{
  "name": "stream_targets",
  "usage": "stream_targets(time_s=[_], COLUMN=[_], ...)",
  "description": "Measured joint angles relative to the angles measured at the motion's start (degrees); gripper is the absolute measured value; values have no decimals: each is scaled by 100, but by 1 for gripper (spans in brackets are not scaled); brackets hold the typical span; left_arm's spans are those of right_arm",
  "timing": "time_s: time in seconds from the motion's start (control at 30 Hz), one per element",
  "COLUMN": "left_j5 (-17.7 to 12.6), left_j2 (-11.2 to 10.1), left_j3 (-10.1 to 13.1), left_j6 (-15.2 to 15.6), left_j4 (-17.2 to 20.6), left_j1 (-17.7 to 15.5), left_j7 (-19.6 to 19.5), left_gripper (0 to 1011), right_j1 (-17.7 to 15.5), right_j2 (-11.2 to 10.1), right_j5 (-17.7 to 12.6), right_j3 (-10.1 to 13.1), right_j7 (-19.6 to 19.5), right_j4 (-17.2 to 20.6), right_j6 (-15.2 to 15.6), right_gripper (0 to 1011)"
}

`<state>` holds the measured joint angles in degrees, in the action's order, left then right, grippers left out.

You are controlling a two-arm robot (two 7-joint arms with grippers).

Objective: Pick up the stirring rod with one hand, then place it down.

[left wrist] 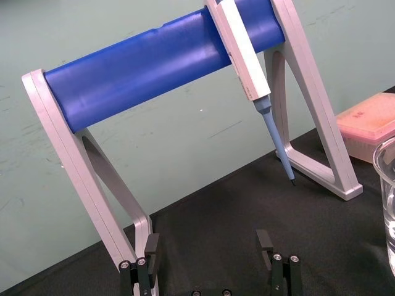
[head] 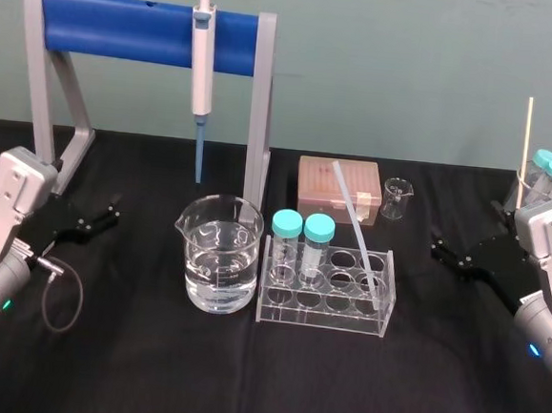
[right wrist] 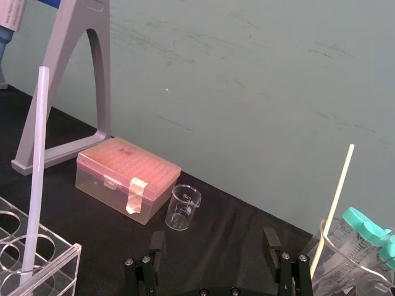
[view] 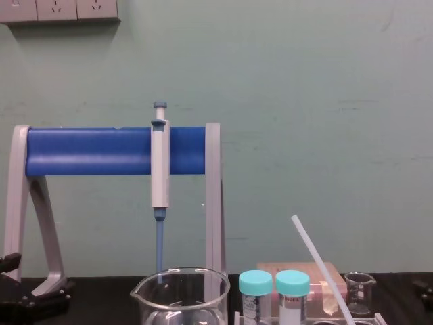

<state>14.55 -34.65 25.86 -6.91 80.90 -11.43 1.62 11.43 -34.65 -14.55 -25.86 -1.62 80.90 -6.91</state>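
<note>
Head view showed left gripper [head: 113, 210] and right gripper [head: 437, 245] — spread wide, empty — by opposite edges of the bench [head: 243, 376]. Pulled sideways, the leaning stirring rod [head: 355, 222] could topple its rack [head: 324, 323].

A pale green wall [view: 325, 101] with sockets [view: 61, 9] rises behind a black table [head: 262, 378].

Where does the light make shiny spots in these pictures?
Head view: bright glints sit on the glass beaker and its water, and the stirring rod looks pale and half see-through. Left wrist view: a soft streak of light runs along the blue bar.
</note>
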Motion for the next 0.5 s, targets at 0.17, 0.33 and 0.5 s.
stream_targets(time_s=[0.17,0.33,0.5], left_j5=[0,0,0], left_j2=[0,0,0], left_j3=[0,0,0], left_j6=[0,0,0], left_j4=[0,0,0], left_j1=[0,0,0], left_j7=[0,0,0], left_gripper=[1000,1000,1000], right_j1=[0,0,-9], right_j2=[0,0,90], right_j5=[0,0,-232], right_j3=[0,0,170], right_j7=[0,0,158], right_j4=[0,0,26], right_j6=[0,0,82], right_gripper=[1003,1003,1003])
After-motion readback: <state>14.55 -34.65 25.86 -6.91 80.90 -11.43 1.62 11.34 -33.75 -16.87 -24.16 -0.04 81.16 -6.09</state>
